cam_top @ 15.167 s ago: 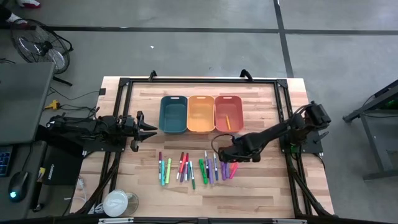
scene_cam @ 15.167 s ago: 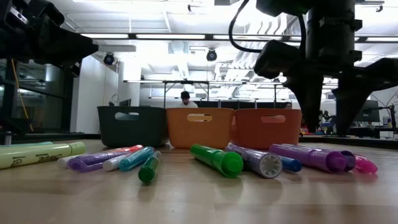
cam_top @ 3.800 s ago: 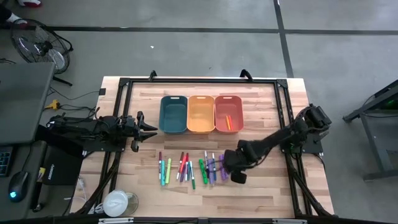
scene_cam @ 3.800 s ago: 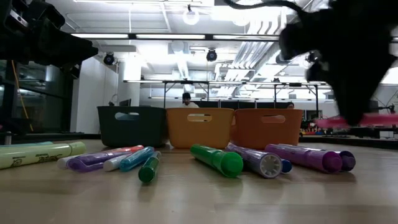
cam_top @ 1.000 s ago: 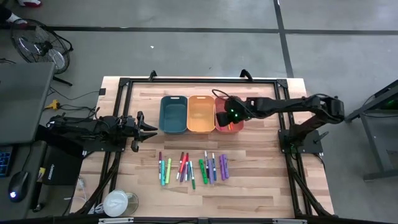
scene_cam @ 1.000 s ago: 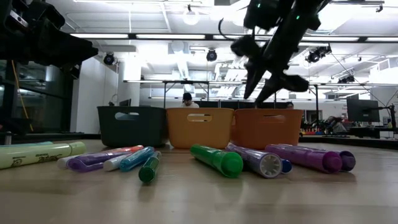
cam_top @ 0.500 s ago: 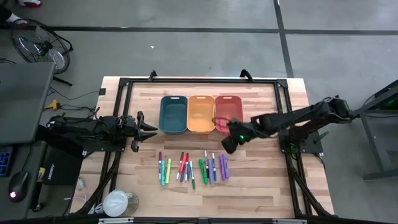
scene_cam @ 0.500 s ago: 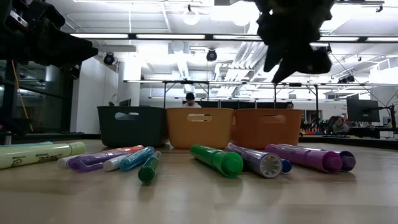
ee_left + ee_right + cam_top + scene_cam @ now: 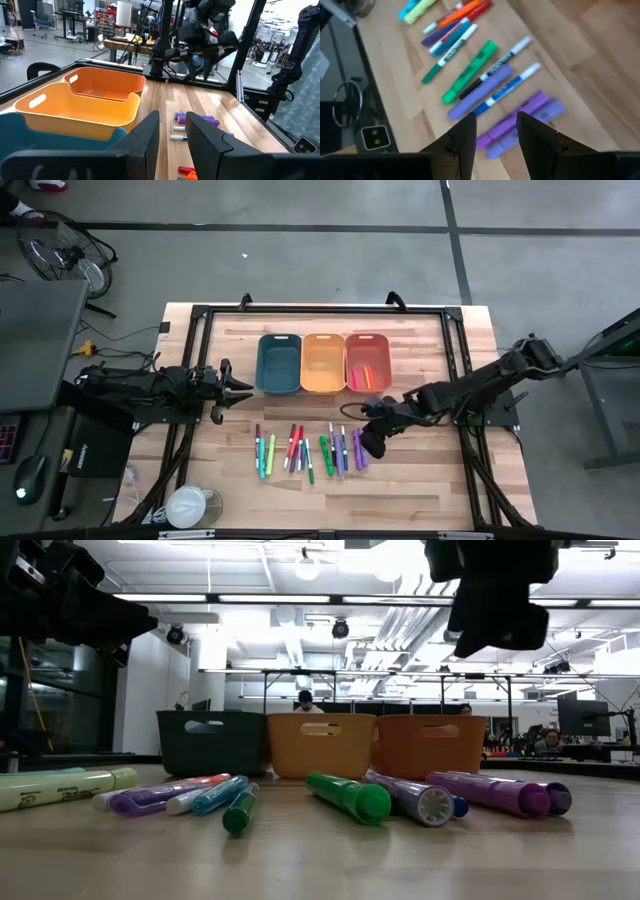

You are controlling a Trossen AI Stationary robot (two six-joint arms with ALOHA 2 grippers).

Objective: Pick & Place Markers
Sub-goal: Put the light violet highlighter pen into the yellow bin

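- The right tool [image 9: 368, 442] hung above the tabletop [image 9: 420, 480], over the right end of the row of markers [image 9: 305, 450], nearer the front edge than the bins.
- Its two fingers [image 9: 462, 137] stood apart with bare wood and purple markers [image 9: 520, 120] showing in the gap; nothing was between them.
- The left tool [image 9: 240, 388] waited over the left part of the tabletop, just left of the teal bin [image 9: 279, 364], its fingers [image 9: 145, 137] parted a little and gripping nothing.
- The markers lay side by side in a loose row along the front half of the tabletop, in front of the three bins: yellow-green and teal ones at the left end, red, orange and blue ones in the middle, green, white-capped and purple ones at the right.
- In the low view a green marker [image 9: 350, 797] and a purple marker [image 9: 500, 792] lay nearest the camera.
- The teal bin, the yellow-orange bin [image 9: 323, 363] and the orange bin [image 9: 368, 362] stood touching in a line toward the back edge.
- The orange bin held a few markers [image 9: 363, 376], red or pink and orange; how many could not be told.
- The other two bins showed no contents from above.
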